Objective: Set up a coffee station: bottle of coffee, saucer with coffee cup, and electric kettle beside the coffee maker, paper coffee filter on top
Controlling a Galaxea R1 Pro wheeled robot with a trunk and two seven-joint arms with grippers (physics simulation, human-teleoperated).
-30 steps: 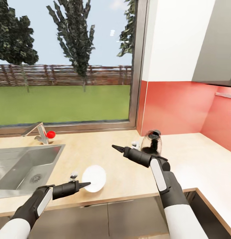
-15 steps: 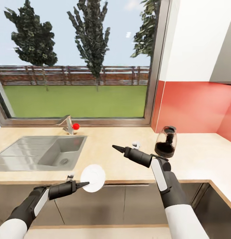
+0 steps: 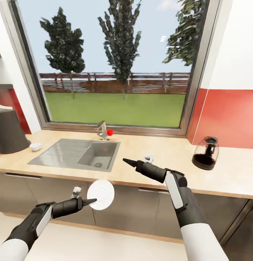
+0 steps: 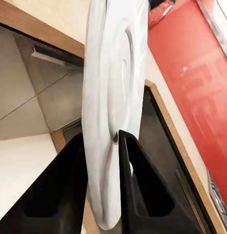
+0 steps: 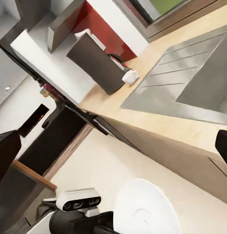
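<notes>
My left gripper [image 3: 90, 201] is shut on the rim of the white saucer [image 3: 101, 189], held on edge in front of the grey cabinet fronts; both fingers clamp the saucer [image 4: 111, 97] in the left wrist view. My right gripper [image 3: 127, 161] hangs open and empty over the countertop [image 3: 159, 170] edge. The dark coffee maker [image 3: 8, 131] stands at the far left with a small white piece [image 3: 3, 107] on top, perhaps the paper coffee filter. The white coffee cup [image 3: 35, 146] sits beside it. The glass electric kettle [image 3: 206, 153] stands at the right. The bottle of coffee is out of view.
A steel sink [image 3: 77, 154] with a tap [image 3: 103, 130] lies between coffee maker and kettle, under a wide window. A dark shelf edge [image 3: 3, 86] shows at far left. Red backsplash [image 3: 228, 116] lines the right wall. Pale floor [image 3: 104, 243] lies before the cabinets.
The camera has backed off and swung left, bringing the coffee maker and cup into view. The saucer, still gripped, has come off the countertop and now hangs before the cabinets.
</notes>
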